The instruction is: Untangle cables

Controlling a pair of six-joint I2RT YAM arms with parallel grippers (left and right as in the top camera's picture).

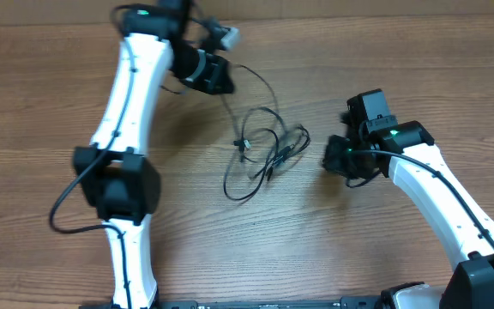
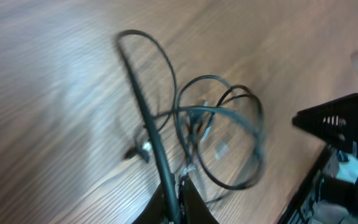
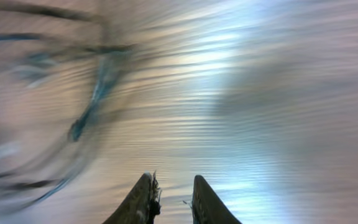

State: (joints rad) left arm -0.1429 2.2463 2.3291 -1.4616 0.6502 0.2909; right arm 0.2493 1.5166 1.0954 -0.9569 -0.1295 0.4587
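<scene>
The risk is sitting in the knot itself. The cables (image 1: 264,153) are lying as crossed loops on the worktop (image 1: 316,249). If the left pincer (image 1: 223,81) is pulling its strand away while nothing is pinning the rest, the bundle is likely to drag along or cinch tighter rather than open.

The right pincer (image 1: 328,159), just right of the loops, is showing a narrow empty gap between its fingers (image 3: 143,198), so it is anchoring nothing.

Farther off, the left pincer is clamping shut on one strand (image 2: 143,106). This strand is running from the far left into the tangle, which is lying nearer and to the right of that pincer.
</scene>
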